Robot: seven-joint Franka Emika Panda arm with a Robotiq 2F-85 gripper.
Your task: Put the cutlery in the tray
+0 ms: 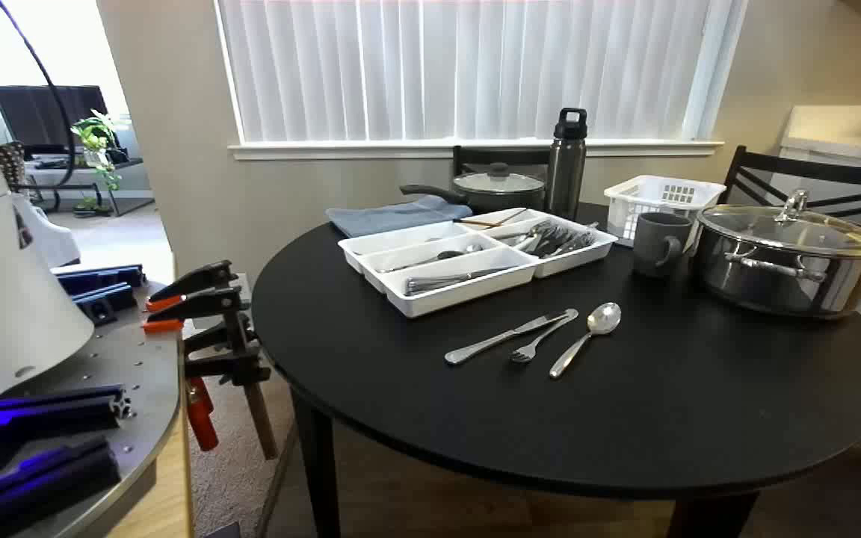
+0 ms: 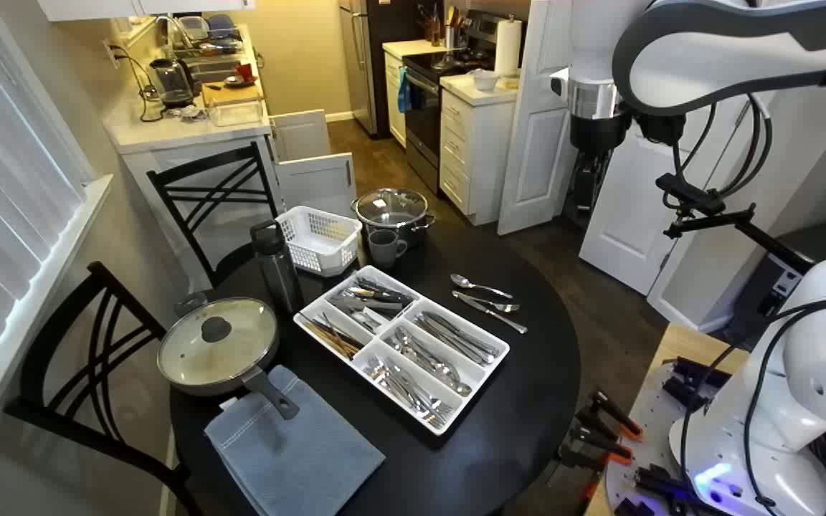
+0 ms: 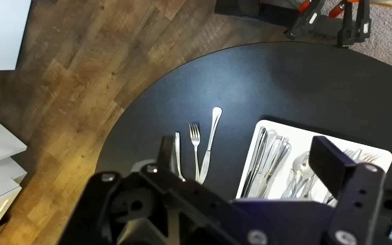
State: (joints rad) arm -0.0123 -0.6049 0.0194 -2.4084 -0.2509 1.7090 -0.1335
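Note:
A silver spoon point(image 1: 604, 320), a fork point(image 1: 528, 351) and a knife point(image 1: 494, 342) lie on the black table beside the white tray point(image 1: 468, 299). The knife tip and fork handle meet. In the wrist view the fork point(image 3: 195, 139) and knife point(image 3: 213, 131) show well; the spoon point(image 3: 178, 149) is partly hidden by a finger. The tray point(image 2: 474, 393) holds forks, spoons, knives, chopsticks and mixed utensils in separate compartments. My gripper point(image 2: 586, 188) hangs high, off the table's edge in that view. In the wrist view the gripper point(image 3: 249, 157) is open, with nothing between its fingers.
A grey mug point(image 1: 656, 245), a lidded steel pot point(image 1: 782, 261) and a white basket point(image 2: 320, 244) stand past the tray. A tall bottle point(image 2: 277, 265), a lidded pan point(image 2: 219, 344) and a blue cloth point(image 2: 298, 451) line the window side.

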